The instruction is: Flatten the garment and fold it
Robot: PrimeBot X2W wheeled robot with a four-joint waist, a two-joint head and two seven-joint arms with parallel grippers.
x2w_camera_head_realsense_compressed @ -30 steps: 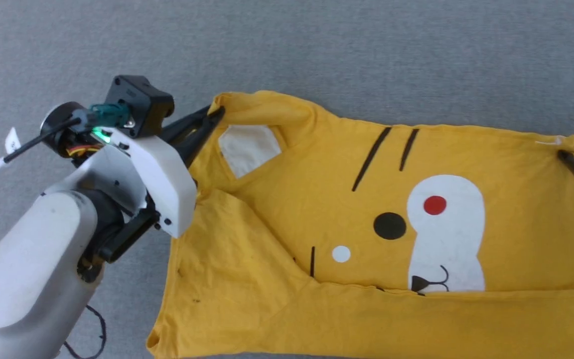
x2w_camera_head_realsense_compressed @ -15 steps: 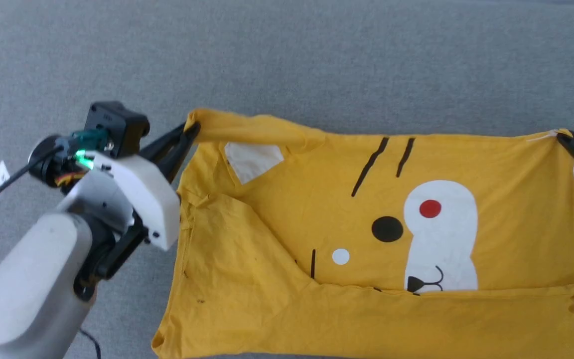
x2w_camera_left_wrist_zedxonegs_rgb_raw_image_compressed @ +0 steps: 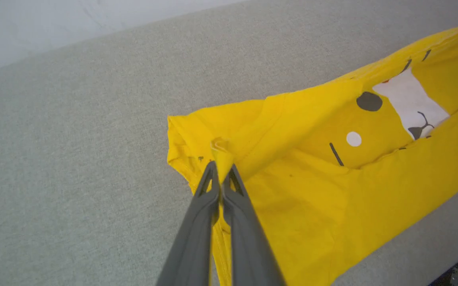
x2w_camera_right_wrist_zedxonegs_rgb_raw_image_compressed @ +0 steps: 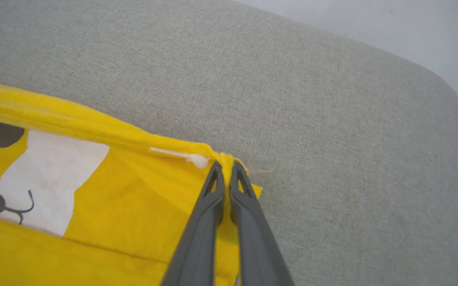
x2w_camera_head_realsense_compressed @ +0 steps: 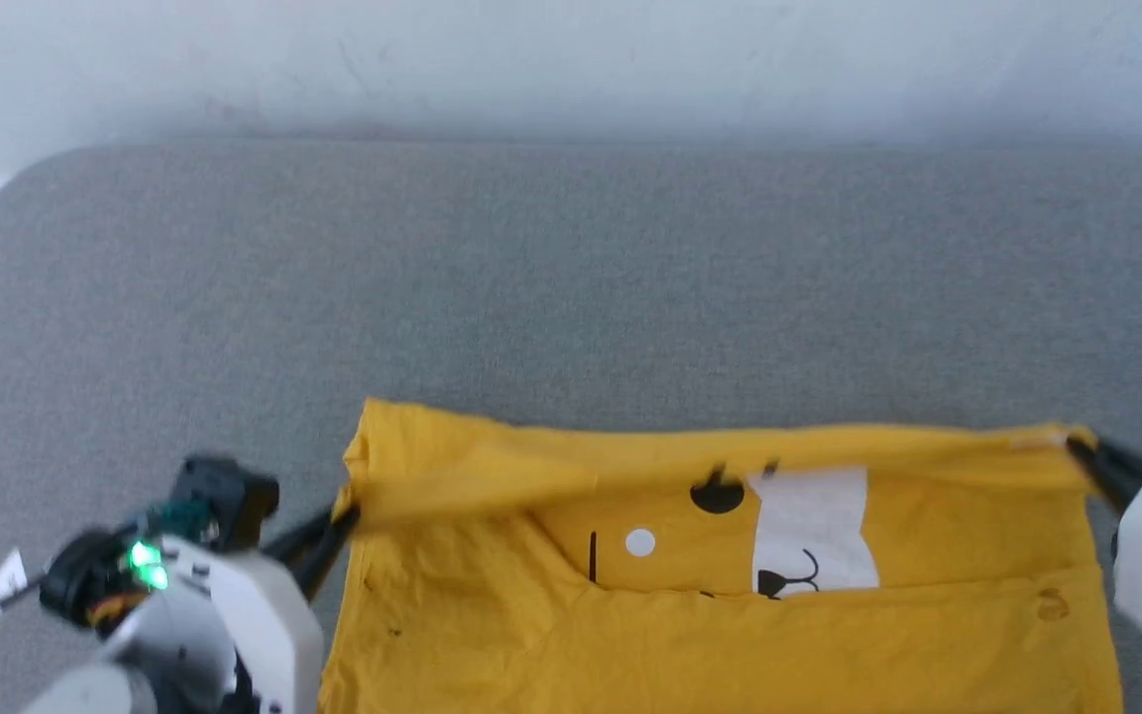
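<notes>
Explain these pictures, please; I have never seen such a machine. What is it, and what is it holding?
It is a two-armed robot; each arm ends in a gripper with two long dark fingers. The picture showing both arms comes from a camera on its head, looking down. The other two come from cameras on its wrists, looking along the fingers. On the grey surface lies a yellow T-shirt with a cartoon face print, its far edge raised over part of the print. The left gripper is shut on one corner of that edge, the right gripper on the other.
</notes>
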